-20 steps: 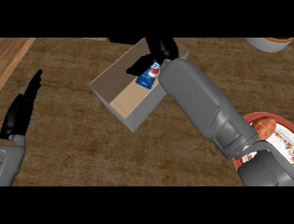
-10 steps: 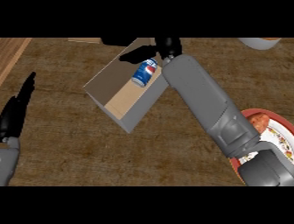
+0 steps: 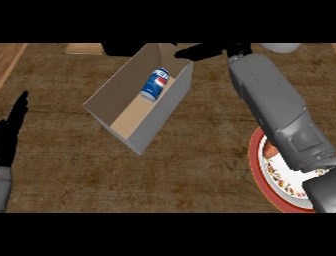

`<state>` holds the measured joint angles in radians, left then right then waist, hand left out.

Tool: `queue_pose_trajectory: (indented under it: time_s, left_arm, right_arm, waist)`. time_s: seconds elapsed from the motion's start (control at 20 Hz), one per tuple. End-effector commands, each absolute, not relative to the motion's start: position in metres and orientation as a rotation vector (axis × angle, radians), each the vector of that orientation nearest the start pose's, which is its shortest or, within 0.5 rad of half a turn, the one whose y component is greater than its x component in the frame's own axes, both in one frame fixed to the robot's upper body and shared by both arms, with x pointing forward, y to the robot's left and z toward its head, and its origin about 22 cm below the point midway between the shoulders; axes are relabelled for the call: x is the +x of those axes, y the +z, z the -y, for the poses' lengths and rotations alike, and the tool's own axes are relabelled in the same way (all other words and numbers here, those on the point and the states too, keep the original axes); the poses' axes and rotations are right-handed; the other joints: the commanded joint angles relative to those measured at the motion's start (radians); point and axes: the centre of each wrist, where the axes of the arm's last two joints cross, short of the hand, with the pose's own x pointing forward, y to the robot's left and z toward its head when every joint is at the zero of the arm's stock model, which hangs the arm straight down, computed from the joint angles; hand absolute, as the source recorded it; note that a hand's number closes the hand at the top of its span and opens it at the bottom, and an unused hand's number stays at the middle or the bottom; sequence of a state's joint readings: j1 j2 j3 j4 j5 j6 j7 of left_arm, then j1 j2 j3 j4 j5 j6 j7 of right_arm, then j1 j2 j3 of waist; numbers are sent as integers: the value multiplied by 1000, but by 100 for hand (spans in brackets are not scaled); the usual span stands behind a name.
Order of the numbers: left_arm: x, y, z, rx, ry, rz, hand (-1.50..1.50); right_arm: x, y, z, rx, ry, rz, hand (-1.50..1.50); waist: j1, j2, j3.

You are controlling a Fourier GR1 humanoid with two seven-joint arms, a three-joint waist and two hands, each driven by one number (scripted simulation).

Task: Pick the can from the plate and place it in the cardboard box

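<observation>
The can (image 3: 155, 85) is lying inside the box (image 3: 143, 131), off the plate (image 3: 258, 167), so the placing looks done. The right hand (image 3: 204, 51) is hovering beside the box's far rim, fingers relaxed, holding nothing. The left hand (image 3: 5, 135) is resting open at the left edge.

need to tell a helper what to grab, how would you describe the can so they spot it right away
Find the open cardboard box lying slantwise in the middle of the brown counter. The can lies on its side inside the box, toward its far end. It is blue with a red and white round logo, the only blue thing in view.
</observation>
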<state>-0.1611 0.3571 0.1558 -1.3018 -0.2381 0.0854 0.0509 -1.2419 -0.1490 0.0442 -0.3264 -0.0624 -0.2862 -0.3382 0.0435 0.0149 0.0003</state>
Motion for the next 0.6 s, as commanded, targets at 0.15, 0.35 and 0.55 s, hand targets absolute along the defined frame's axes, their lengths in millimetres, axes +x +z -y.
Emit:
queue_pose_trajectory:
  time_s: [0.15, 0.35, 0.55]
  left_arm:
    - [273, 9, -343, 637, -222, 1378, 0]
    - [266, 18, -339, 643, -235, 1402, 0]
    - [269, 24, -353, 624, -219, 1386, 0]
  right_arm:
    - [464, 114, 234, -269, 291, 1855, -150]
    - [460, 118, 275, -265, 316, 1840, -150]
    - [453, 113, 303, -250, 434, 1798, -150]
  waist:
    - [-17, -2, 0]
    - [-11, -4, 1]
    - [-14, -3, 1]
